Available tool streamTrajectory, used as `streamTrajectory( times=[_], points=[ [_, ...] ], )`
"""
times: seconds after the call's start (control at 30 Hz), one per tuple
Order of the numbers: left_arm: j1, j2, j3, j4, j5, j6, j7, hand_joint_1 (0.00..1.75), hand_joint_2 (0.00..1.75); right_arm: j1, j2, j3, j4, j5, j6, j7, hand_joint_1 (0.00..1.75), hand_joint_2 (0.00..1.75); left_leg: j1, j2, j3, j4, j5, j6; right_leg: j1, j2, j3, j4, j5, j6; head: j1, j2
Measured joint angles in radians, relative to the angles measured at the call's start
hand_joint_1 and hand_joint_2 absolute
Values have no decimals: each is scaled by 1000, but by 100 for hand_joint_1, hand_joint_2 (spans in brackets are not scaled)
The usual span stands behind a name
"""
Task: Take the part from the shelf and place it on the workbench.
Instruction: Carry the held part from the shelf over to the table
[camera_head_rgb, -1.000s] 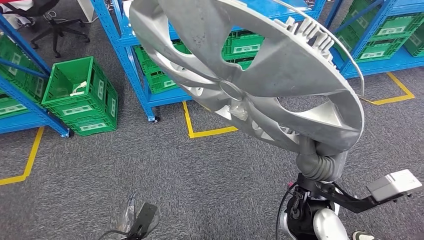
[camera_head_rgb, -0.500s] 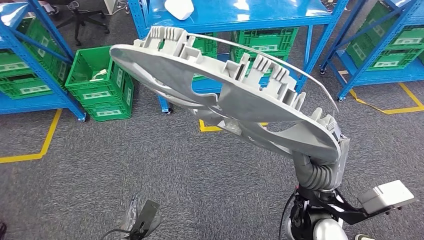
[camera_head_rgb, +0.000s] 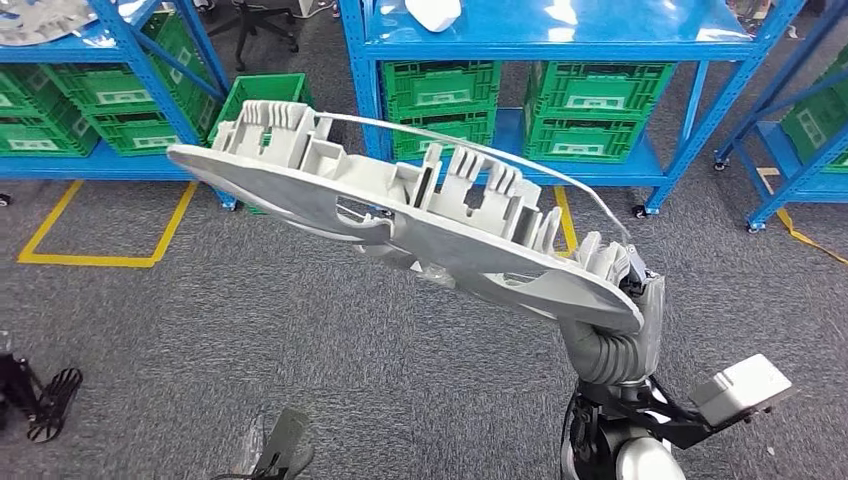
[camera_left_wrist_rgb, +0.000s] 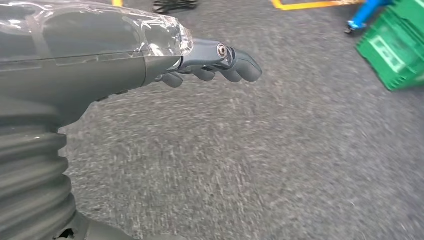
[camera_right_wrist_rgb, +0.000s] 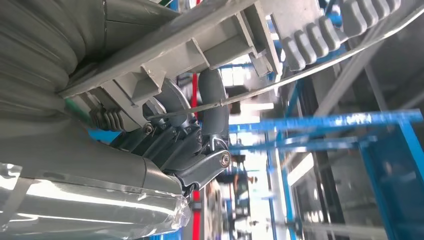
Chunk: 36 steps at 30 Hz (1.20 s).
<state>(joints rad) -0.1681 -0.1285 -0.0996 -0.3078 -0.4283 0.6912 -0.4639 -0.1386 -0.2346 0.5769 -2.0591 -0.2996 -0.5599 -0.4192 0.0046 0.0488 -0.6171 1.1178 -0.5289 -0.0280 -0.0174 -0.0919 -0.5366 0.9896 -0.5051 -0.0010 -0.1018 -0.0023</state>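
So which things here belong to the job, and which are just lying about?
Job:
- large silver plastic wheel cover
- right hand gripping its rim
- blue metal shelf

Lying about:
- green plastic crates
- white object on shelf
- yellow floor tape
- left hand, holding nothing

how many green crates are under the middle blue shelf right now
4 green crates: upper left, lower left, upper right, lower right. The held wheel cover may hide more.
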Motion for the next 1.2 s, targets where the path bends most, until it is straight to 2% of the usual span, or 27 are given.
streamTrajectory(
  times=[0.07, 0.1, 0.17, 0.2, 0.23, 0.3, 0.33, 0.37, 0.4, 0.43, 0.47, 0.53, 0.6, 0.67, 0.7, 0.73, 0.8, 0.87, 0.9, 0.93, 0.97, 1.03, 1.07, 1.1, 1.13, 1.17, 1.2],
  points=[
    [-1, 2, 0, 1, 4, 0, -1, 0, 175, -1, -1, 3, 1, -4, 8, 0, 175, 175, -13, 53, 55, -100, 23, 11, 4, -18, 0, 1, 1, 8, -2, 0],
    [-2, 2, 0, 2, 7, 0, -1, 0, 175, -1, -1, 4, 2, -4, 11, 0, 175, 175, -19, 65, 60, -117, 20, 17, 6, -28, -1, 0, 2, 13, -2, 0],
    [-1, 4, 0, 3, 14, 0, -2, 0, 175, -2, -1, 6, 3, -4, 17, 0, 175, 175, -21, 42, 55, -126, 26, 32, 5, -46, -1, 0, 2, 26, 0, 0],
    [-1, 4, 0, 4, 17, 1, -3, 0, 175, -3, -2, 8, 4, -5, 21, 0, 175, 175, -19, 26, 52, -129, 31, 41, 2, -33, -4, 6, -7, 32, 1, 0],
    [-2, 5, 0, 4, 19, 1, -4, 0, 175, -3, -2, 9, 4, -5, 25, 0, 175, 175, -17, 10, 50, -133, 37, 50, 0, -6, -12, 29, -26, 37, 5, 0],
    [-4, 4, 0, 5, 20, 1, -5, 0, 175, -2, -4, 14, 5, -6, 30, 0, 175, 175, -16, -22, 46, -136, 46, 62, -3, 62, -54, 136, -91, 40, 19, 0],
    [-4, 3, 0, 6, 21, 0, -5, 0, 175, -2, -6, 16, 6, -6, 32, 0, 175, 175, -17, -40, 44, -136, 49, 66, -2, 79, -83, 207, -123, 41, 27, 0],
    [-4, 2, 0, 6, 24, -1, -6, 0, 175, -1, -7, 19, 8, -6, 37, 1, 175, 175, -19, -57, 43, -135, 51, 69, 0, 86, -106, 263, -141, 40, 33, 0],
    [-3, 2, 0, 8, 28, -4, -7, 0, 175, -2, -8, 21, 11, -7, 42, 2, 175, 175, -20, -76, 42, -134, 53, 70, 1, 90, -116, 287, -139, 39, 38, 0],
    [-2, 3, 0, 8, 33, -7, -8, 0, 175, -4, -10, 24, 15, -6, 49, 5, 175, 175, -22, -93, 41, -132, 55, 70, 1, 93, -109, 271, -116, 36, 42, 0],
    [-1, 4, 0, 9, 39, -12, -10, 0, 175, -6, -11, 26, 17, -6, 55, 8, 175, 175, -23, -109, 41, -129, 55, 70, 1, 98, -85, 217, -78, 31, 45, 0],
    [0, 3, 0, 9, 48, -18, -12, 0, 175, -12, -13, 31, 19, -6, 64, 14, 175, 175, -23, -136, 37, -121, 56, 67, 0, 131, -30, 89, -14, 19, 51, 0],
    [0, 2, 0, 10, 61, -26, -16, 0, 175, -18, -15, 36, 19, -7, 70, 17, 175, 175, -21, -153, 22, -115, 60, 57, 0, 154, -5, 22, -2, 11, 56, 0],
    [3, 2, 0, 10, 85, -42, -24, 0, 175, -21, -17, 40, 20, -10, 78, 20, 175, 175, -20, -165, 8, -113, 66, 45, -1, 142, -3, 6, -4, 6, 59, 0],
    [5, 3, 0, 10, 97, -50, -28, 0, 175, -21, -18, 42, 21, -12, 83, 21, 175, 175, -23, -147, 4, -108, 61, 40, -4, 133, -2, 0, 0, 3, 60, 0],
    [5, 4, 0, 10, 106, -56, -31, 0, 175, -21, -18, 43, 23, -14, 86, 22, 175, 175, -24, -117, -6, -91, 46, 34, -7, 122, 0, -6, 4, 0, 57, 0],
    [3, 4, 0, 11, 114, -62, -34, 0, 175, -20, -19, 44, 25, -17, 89, 22, 175, 175, -19, -50, -50, 0, -13, 20, -10, 98, 2, -13, 9, -5, 51, 0],
    [2, 4, 0, 11, 119, -67, -35, 0, 175, -19, -21, 46, 27, -19, 90, 23, 175, 175, -1, -41, -110, 124, -64, 3, -12, 71, 1, -13, 9, -4, 45, 0],
    [3, 5, 0, 12, 124, -71, -37, 0, 175, -18, -22, 48, 29, -18, 93, 23, 175, 175, 6, -43, -124, 154, -67, -4, -13, 57, 1, -12, 9, -2, 44, 0],
    [4, 5, 0, 12, 134, -78, -39, 0, 175, -18, -23, 49, 32, -17, 97, 23, 175, 175, 13, -42, -120, 147, -52, -11, -15, 43, 1, -11, 7, 1, 42, 0],
    [4, 5, 0, 13, 147, -88, -41, 0, 175, -17, -23, 51, 33, -14, 104, 25, 175, 175, 18, -34, -94, 102, -22, -17, -18, 31, 2, -9, 5, 6, 41, 0],
    [3, 6, 1, 13, 186, -116, -46, 0, 175, -17, -23, 53, 34, -3, 122, 30, 175, 175, 17, 22, -19, -31, 34, -24, -19, 11, 5, -4, -1, 20, 36, 0],
    [2, 6, 1, 13, 207, -131, -48, 0, 175, -17, -23, 54, 35, 3, 131, 34, 175, 175, 13, 48, 6, -77, 45, -19, -18, 2, 6, -1, -4, 28, 35, 0],
    [2, 6, 2, 14, 226, -145, -49, 0, 175, -17, -24, 55, 35, 8, 139, 36, 175, 175, 9, 64, 16, -99, 46, -11, -15, -6, 7, 0, -5, 36, 36, 0],
    [2, 6, 3, 14, 239, -154, -50, 0, 175, -17, -24, 57, 36, 12, 145, 38, 175, 175, 3, 62, 14, -101, 42, 0, -14, -15, 9, -2, -6, 43, 38, 0],
    [2, 7, 4, 15, 248, -159, -50, 0, 175, -17, -24, 59, 38, 14, 149, 40, 175, 175, 3, 47, 10, -102, 44, 11, -15, -26, 13, -5, -6, 49, 42, 0],
    [2, 8, 5, 16, 252, -161, -51, 0, 175, -17, -24, 62, 39, 16, 152, 40, 175, 175, 4, 33, 9, -103, 46, 20, -17, -22, 15, -5, -11, 55, 46, 0]
  ],
)
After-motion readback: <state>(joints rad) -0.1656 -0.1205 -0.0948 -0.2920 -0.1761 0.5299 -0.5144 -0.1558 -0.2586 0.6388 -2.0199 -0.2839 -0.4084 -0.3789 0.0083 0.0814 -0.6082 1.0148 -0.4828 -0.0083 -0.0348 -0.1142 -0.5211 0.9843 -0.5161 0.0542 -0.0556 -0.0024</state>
